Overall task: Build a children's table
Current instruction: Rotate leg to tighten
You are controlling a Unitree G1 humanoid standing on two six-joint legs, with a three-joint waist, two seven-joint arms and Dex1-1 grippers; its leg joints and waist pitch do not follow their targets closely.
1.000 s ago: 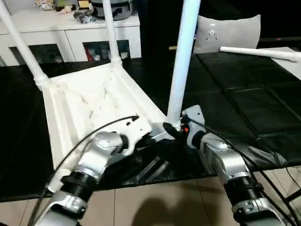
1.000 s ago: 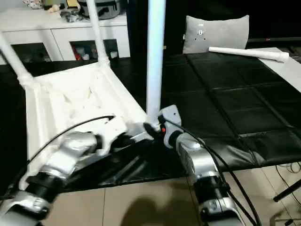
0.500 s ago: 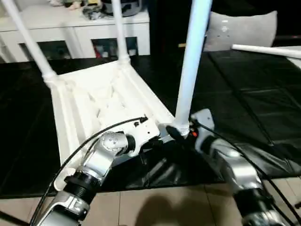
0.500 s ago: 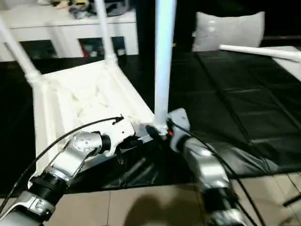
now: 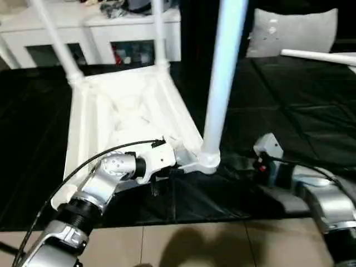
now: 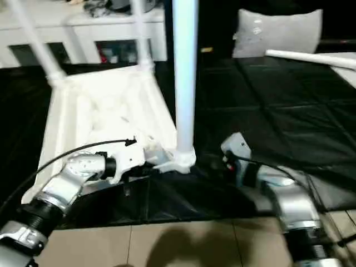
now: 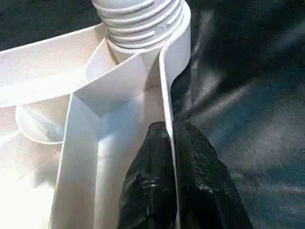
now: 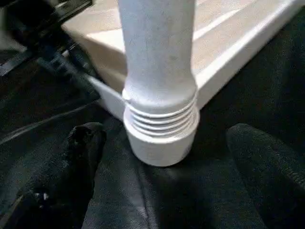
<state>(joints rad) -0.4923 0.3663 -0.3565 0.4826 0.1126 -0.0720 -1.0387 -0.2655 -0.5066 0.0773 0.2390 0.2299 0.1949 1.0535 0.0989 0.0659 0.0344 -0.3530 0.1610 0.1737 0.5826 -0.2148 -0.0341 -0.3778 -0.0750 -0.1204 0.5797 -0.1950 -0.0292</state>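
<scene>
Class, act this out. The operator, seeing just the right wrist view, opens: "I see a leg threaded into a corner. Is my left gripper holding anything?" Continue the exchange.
Observer: Yes. The left gripper is shut on the tabletop rim, beside that near leg.
Operator: Are other legs fitted?
Observer: Two: a far-left leg and a far-right leg.
Operator: And the fourth?
Observer: A loose leg lies far off to the robot's right.

The tabletop (image 5: 128,119) lies upside down on the work surface (image 5: 289,117), left of centre. 3 legs stand in its corner sockets: 2 far (image 5: 55,39) (image 5: 158,33), 1 near right (image 5: 222,83). A 4th leg (image 5: 317,55) lies far right, beside a cushion (image 5: 292,33). A cabinet (image 5: 100,41) stands behind.
</scene>
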